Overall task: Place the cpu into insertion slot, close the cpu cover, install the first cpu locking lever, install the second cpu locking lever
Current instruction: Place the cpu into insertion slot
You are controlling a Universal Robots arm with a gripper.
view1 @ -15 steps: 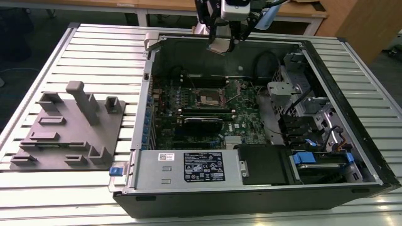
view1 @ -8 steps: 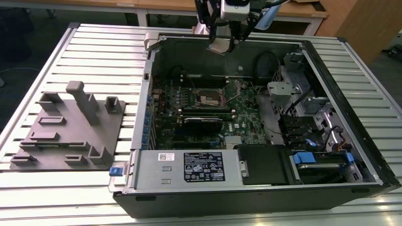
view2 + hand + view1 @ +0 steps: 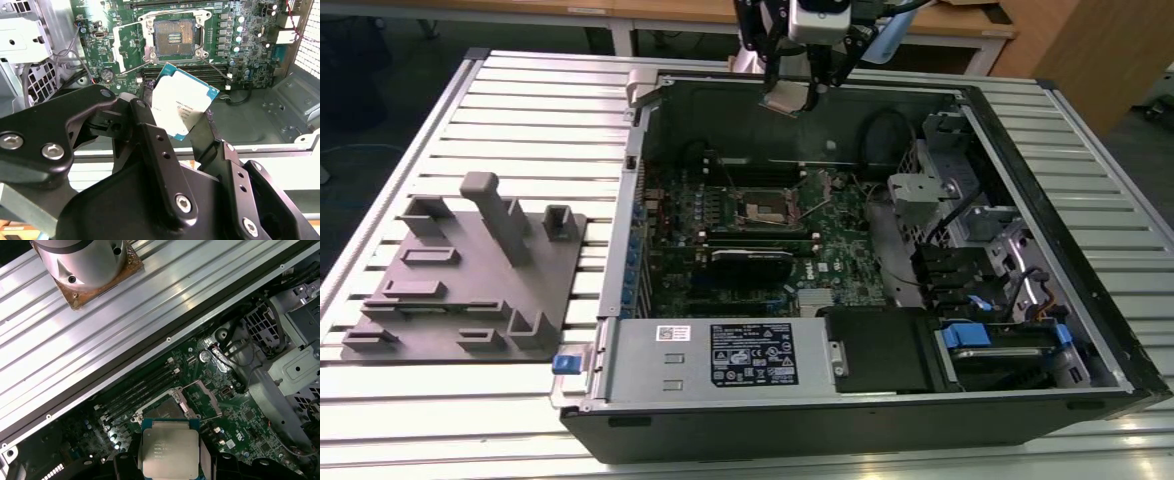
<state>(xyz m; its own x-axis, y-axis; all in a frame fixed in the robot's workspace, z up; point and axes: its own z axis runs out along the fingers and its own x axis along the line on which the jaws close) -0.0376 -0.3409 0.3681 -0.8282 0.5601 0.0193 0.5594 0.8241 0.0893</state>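
My gripper (image 3: 790, 92) hangs above the far wall of the open computer case, shut on the cpu (image 3: 786, 98). In the second wrist view the cpu (image 3: 183, 101) (image 3: 170, 453), a flat square chip with a silver-grey top, sits tilted between the black fingers (image 3: 146, 131). The insertion slot (image 3: 765, 207) (image 3: 173, 38) lies open below on the green board, its dark centre bare. The cpu cover (image 3: 211, 397), a thin silvery frame, is swung open beside the slot. A thin wire locking lever (image 3: 216, 65) sticks out from the slot's corner.
The case walls (image 3: 635, 190) ring the board. Long black memory slots (image 3: 750, 232) and a black card (image 3: 750, 265) lie near the slot. A power supply (image 3: 720, 352) and drive cage (image 3: 987, 250) fill the near and right sides. A grey fixture (image 3: 467, 275) stands on the slatted table.
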